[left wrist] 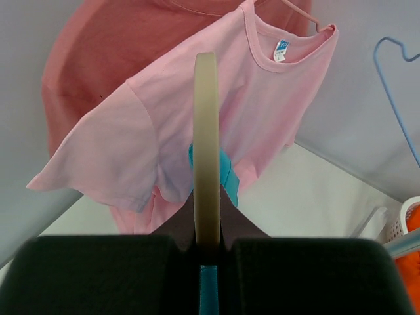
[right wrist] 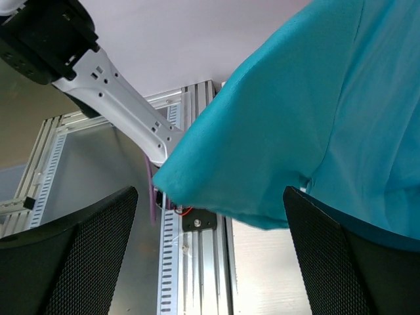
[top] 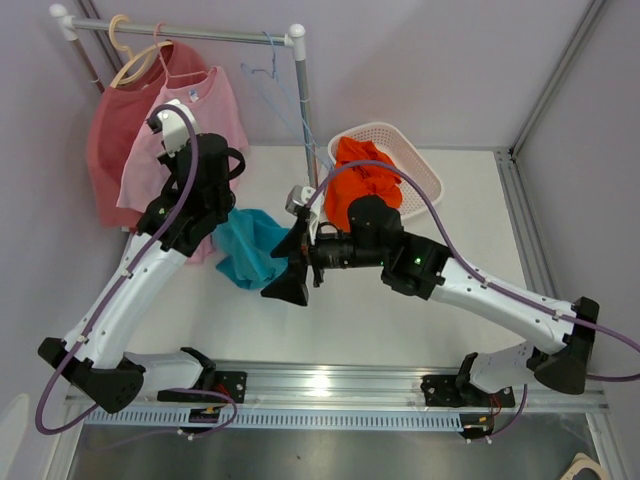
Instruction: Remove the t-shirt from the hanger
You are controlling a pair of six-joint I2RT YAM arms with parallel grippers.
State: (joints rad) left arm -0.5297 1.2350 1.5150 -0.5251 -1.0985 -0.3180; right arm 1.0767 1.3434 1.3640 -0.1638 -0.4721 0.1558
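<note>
Rack's at your 11 o'clock in the top view: the rail (top: 200,33) carries a red t-shirt (top: 105,150) and, in front of it, a pink t-shirt (top: 222,100). The left arm crosses over both. A bare blue wire hanger (left wrist: 384,79) hangs by the rail's R post at 12. In the L wrist cam the pink tee fills the view straight ahead, close behind what you're holding.

Basket (top: 400,135) sits at 1 o'clock on the table (top: 470,210) with an orange cloth (top: 360,185) heaped in it, spilling over the near rim. The R arm's wrist passes just in front.

Teal t-shirt (top: 250,245) hangs mid-table, a bit toward 10 o'clock, between the two wrists. Can't tell if it touches the table.

L arm: base at 7, reaching up toward 11, wrist aimed at the rack. Left gripper (left wrist: 209,246) is clamped on the cream hanger (left wrist: 206,131), which sticks out edge-on from between the fingers. Teal fabric shows either side of it and in the slit below.

R arm: base at 5, folded in to centre, wrist pointing to 9. Right gripper (right wrist: 209,197) is spread wide and grips nothing. The teal tee drapes across the view just ahead of it.
</note>
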